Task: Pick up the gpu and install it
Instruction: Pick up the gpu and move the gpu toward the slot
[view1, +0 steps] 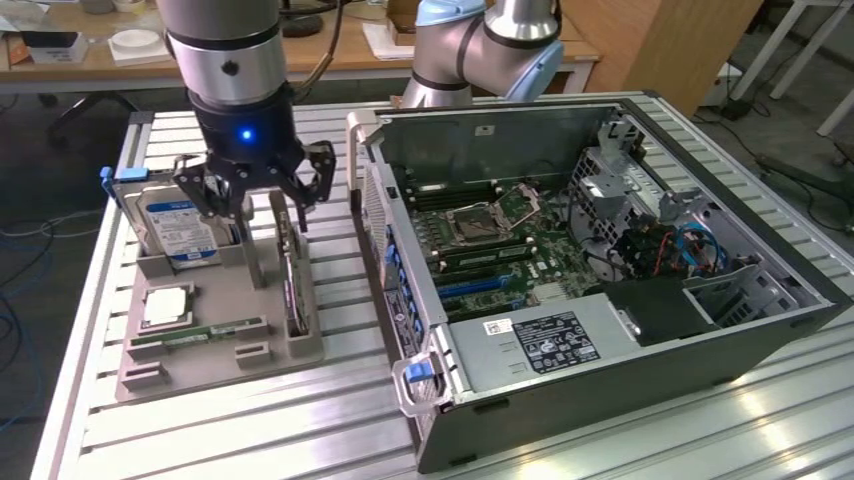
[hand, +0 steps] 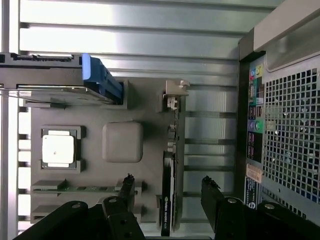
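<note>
The gpu (view1: 292, 275) is a thin dark card standing on edge in a slot of the grey holder (view1: 220, 345), its silvery bracket at the far end. My gripper (view1: 263, 213) hangs open just above the card's far half. In the wrist view the gpu (hand: 170, 195) runs between the two black fingers (hand: 127, 187), with a gap on each side. Nothing is held. The open computer case (view1: 601, 250) lies to the exterior view's right of the holder, its motherboard (view1: 501, 245) exposed.
The holder also carries a silver hard drive (view1: 180, 228) with a blue label, a CPU (view1: 167, 305) and a green RAM stick (view1: 200, 330). The case's perforated rear wall (hand: 287, 130) stands close beside the gpu slot. Another arm's base (view1: 481, 45) stands behind the case.
</note>
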